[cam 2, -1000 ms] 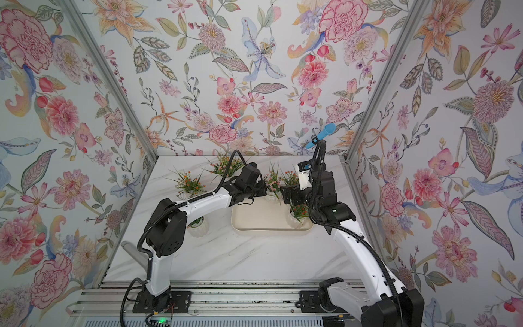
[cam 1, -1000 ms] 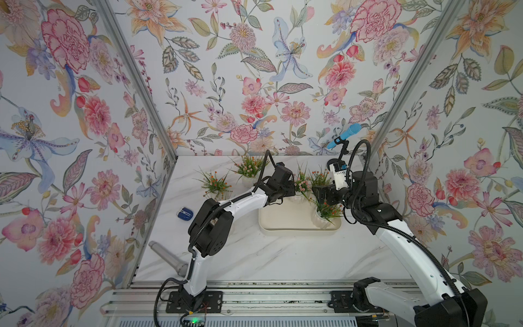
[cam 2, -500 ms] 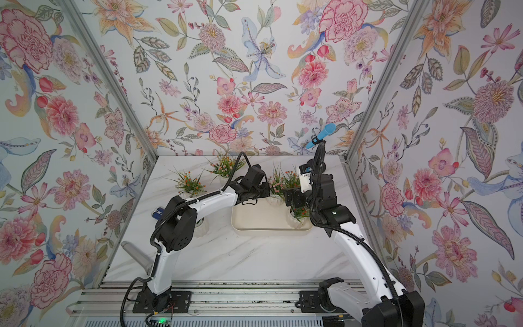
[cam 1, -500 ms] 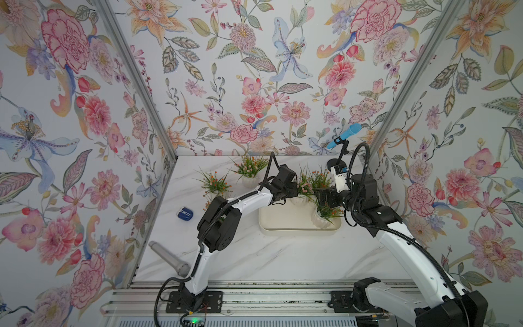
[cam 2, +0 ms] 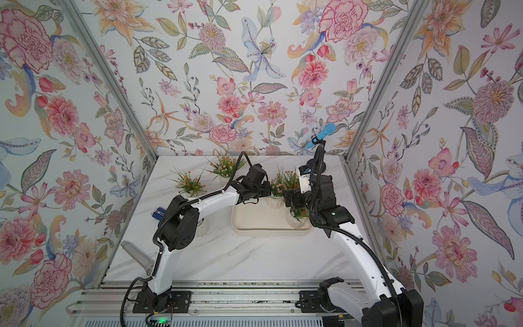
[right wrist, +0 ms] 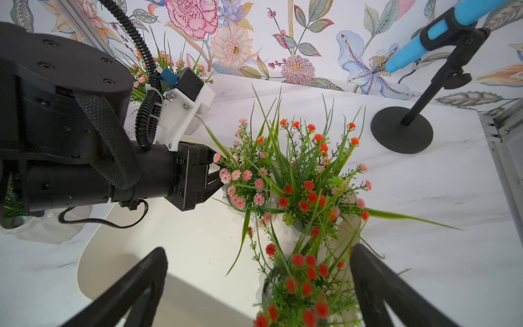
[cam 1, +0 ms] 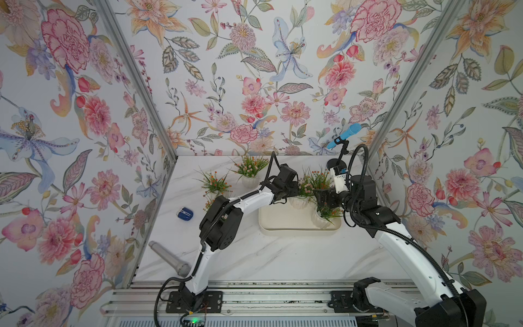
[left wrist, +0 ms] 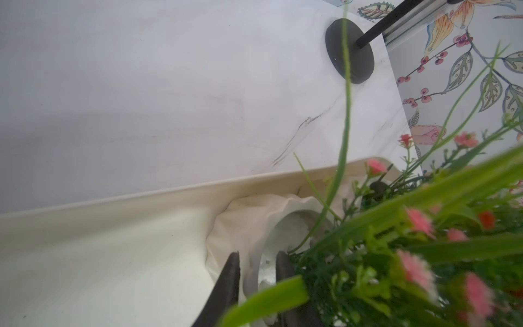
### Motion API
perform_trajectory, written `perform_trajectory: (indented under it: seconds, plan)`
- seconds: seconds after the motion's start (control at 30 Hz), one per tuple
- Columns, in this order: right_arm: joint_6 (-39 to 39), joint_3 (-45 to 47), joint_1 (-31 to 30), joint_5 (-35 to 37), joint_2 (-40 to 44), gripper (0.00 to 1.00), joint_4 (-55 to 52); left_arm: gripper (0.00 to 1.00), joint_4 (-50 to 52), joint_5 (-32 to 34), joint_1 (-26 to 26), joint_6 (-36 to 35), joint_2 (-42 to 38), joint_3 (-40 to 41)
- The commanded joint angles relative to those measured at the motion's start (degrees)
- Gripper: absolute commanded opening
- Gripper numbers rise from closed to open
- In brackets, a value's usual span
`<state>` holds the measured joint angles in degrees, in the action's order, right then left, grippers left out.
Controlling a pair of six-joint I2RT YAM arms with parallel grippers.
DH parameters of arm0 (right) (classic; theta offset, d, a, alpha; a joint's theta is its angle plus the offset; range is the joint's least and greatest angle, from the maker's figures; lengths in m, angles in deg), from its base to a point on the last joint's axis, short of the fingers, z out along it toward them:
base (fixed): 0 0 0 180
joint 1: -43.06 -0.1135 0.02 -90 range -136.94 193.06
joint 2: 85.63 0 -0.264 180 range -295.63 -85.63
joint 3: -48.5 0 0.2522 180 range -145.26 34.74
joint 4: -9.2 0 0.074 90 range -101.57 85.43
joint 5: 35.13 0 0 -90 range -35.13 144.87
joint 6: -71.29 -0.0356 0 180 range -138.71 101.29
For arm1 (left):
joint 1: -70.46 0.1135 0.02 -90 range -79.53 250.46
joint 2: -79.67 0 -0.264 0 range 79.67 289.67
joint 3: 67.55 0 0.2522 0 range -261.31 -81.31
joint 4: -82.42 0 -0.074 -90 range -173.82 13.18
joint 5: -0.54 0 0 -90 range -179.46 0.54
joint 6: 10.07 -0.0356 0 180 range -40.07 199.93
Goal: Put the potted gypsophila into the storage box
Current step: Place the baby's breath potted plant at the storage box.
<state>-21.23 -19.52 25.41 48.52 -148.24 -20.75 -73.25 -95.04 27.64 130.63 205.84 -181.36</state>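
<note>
I see three gypsophila pots standing in the storage box (cam 1: 297,229), all toward its right end. A pink-bloomed pot (left wrist: 249,218) sits close against the far wall, an orange-bloomed pot (right wrist: 317,158) is in the far right corner, and a red-bloomed pot (right wrist: 300,286) is on the near right side.

My left pincer (left wrist: 258,256) straddles the pink-bloomed pot's rim, one finger inside and one outside, set narrow. I cannot tell whether it is pinching.

My right pincer (right wrist: 259,250) hangs wide above the red-bloomed pot, a finger either side of the sprigs, holding nothing.

Out on the tabletop (cam 1: 268,254), left of the box, stand a far pot (cam 1: 249,181) and an orange-flecked pot (cam 1: 215,184). A half-hidden pot (cam 1: 210,203) sits behind my left arm.

A blue microphone (cam 1: 343,136) stands at the far right, and a grey microphone (cam 1: 169,259) lies near left.
</note>
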Motion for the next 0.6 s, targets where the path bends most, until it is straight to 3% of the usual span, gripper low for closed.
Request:
perform_trajectory:
  seconds: [0.0, 0.27, 0.57]
  plan:
    - [0.51, 0.82, 0.01, 1.09, 0.47, 1.0, 1.08, 0.32, -2.4, 0.91, -0.23, 0.1, -1.92, 0.22]
    - [0.33, 0.27, -0.06, 1.44, 0.78, 1.0, 1.39, 0.45, -5.82, 3.23, 0.15, -1.22, -7.26, 5.09]
    - [0.17, -0.3, -1.15, 2.59, 0.69, 1.0, 3.01, 0.51, -2.44, 10.98, 1.88, -5.31, -14.99, 8.71]
